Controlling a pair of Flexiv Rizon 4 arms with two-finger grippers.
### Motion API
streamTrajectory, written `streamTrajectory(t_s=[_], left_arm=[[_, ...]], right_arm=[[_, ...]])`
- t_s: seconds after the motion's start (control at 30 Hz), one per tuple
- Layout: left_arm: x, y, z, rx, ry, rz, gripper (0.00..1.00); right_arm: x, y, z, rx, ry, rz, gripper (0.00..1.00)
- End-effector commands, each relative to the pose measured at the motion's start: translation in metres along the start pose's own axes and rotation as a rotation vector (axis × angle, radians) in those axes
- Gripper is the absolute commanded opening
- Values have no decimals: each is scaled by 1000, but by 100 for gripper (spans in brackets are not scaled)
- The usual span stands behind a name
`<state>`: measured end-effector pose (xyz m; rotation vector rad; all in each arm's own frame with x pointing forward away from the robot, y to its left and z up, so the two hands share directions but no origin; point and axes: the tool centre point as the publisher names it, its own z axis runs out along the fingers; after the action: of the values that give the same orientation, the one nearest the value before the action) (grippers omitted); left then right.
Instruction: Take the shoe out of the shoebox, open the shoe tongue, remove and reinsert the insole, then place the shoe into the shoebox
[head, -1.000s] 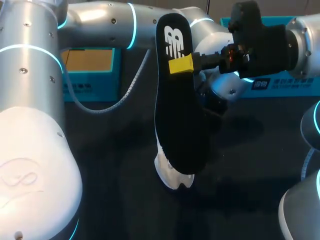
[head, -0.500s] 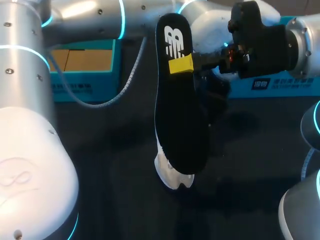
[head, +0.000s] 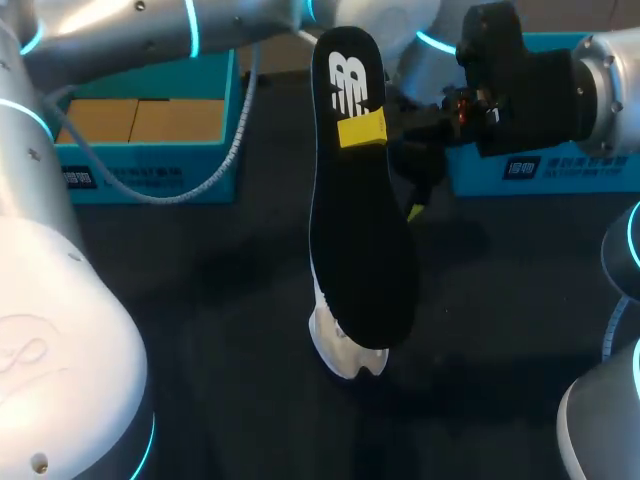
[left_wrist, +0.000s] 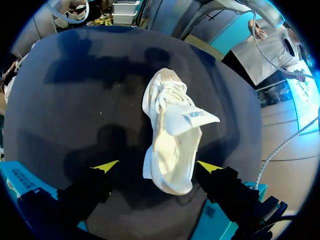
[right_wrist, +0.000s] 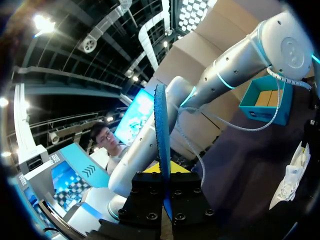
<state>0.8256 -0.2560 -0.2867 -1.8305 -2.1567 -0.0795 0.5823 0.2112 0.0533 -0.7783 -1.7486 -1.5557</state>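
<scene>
Dark table (head: 200, 330); white shoe (head: 343, 355) mid-table; open teal shoebox (head: 150, 172) far left; teal box (head: 560, 172) far right.

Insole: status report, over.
Right end effector shut on insole, held aloft. Left end effector open above shoe on table. Shoe mouth unobstructed.

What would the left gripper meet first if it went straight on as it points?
Probably the white shoe on the table, at its heel end, straight ahead of the open left gripper; depth is unclear.
</scene>
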Motion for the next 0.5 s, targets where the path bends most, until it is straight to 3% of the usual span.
streamTrajectory(t_s=[0.03, 0.3, 0.5], left_arm=[[16, 9, -14, -6, -157, 2, 100], [29, 14, -37, -28, -262, 13, 100], [38, 16, -54, -44, -354, 7, 100]], right_arm=[[-1, 2, 4, 1, 0, 1, 0], [-14, 9, -19, -90, -81, 65, 0], [-35, 17, -38, -154, -117, 121, 0]])
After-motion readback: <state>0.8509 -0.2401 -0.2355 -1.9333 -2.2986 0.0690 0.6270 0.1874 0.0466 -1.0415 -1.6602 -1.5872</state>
